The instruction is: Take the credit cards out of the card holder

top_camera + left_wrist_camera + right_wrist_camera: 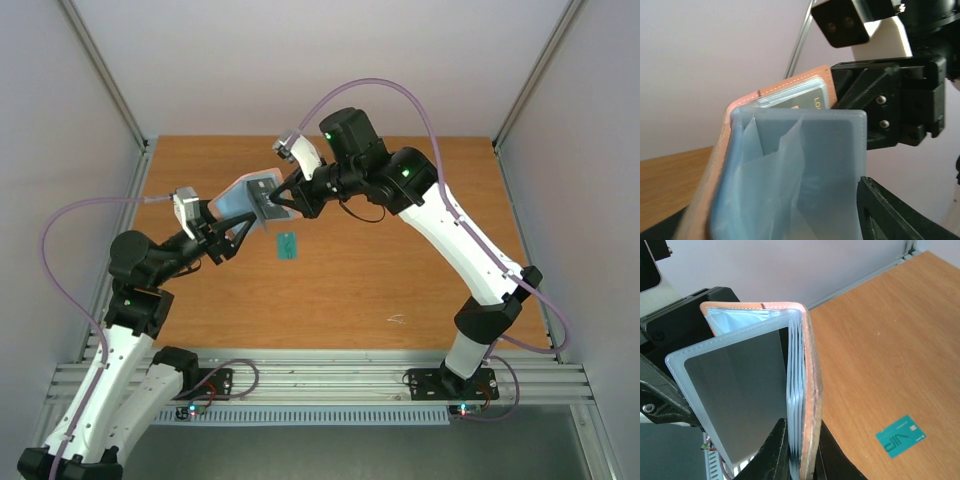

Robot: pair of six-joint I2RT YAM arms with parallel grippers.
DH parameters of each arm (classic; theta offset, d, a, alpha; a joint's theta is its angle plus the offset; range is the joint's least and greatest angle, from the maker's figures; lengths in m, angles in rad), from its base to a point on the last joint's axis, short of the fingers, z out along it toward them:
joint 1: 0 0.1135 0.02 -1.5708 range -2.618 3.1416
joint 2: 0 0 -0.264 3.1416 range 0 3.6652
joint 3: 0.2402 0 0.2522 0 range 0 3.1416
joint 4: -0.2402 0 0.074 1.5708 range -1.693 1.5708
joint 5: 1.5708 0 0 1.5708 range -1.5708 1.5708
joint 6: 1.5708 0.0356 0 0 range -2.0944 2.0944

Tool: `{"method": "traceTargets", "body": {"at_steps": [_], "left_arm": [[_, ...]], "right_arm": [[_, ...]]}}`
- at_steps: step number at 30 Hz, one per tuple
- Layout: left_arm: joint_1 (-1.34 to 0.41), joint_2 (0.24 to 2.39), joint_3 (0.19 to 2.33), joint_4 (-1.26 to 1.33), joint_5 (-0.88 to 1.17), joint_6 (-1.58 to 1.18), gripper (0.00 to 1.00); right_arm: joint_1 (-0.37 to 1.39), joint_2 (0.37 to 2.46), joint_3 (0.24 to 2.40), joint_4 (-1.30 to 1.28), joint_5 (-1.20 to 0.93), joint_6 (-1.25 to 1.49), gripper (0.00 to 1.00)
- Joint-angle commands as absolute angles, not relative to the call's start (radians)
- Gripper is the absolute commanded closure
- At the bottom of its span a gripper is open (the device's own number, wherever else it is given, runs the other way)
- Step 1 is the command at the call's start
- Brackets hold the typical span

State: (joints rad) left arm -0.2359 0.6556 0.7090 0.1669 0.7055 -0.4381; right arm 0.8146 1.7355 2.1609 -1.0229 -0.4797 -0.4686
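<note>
I see the card holder (250,192) held open in the air over the far left of the counter (400,260). My right fingers (777,450) are pinched tight on one cover and its sleeves. My left fingers (890,215) are part open around the other flap. A teal card (901,436) lies flat on the counter just nearer.

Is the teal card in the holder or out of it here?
Out. The teal card lies flat on the table, apart from the open card holder.

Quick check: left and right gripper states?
Left gripper: part open, around the card holder.
Right gripper: closed, pinching the same card holder's cover and sleeves.
</note>
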Motion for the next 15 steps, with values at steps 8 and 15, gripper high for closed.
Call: {"method": "traceTargets", "body": {"at_steps": [8,15], "left_arm": [[-0.235,0.651,0.693,0.177,0.649,-0.381,0.38],[-0.232,0.655,0.700,0.179,0.649,-0.382,0.31]], "right_arm": [[0.833,1.724,2.159,-0.986,-0.417,-0.450,0.99],[0.833,1.726,2.159,-0.981,-0.482,-0.452,0.99]]}}
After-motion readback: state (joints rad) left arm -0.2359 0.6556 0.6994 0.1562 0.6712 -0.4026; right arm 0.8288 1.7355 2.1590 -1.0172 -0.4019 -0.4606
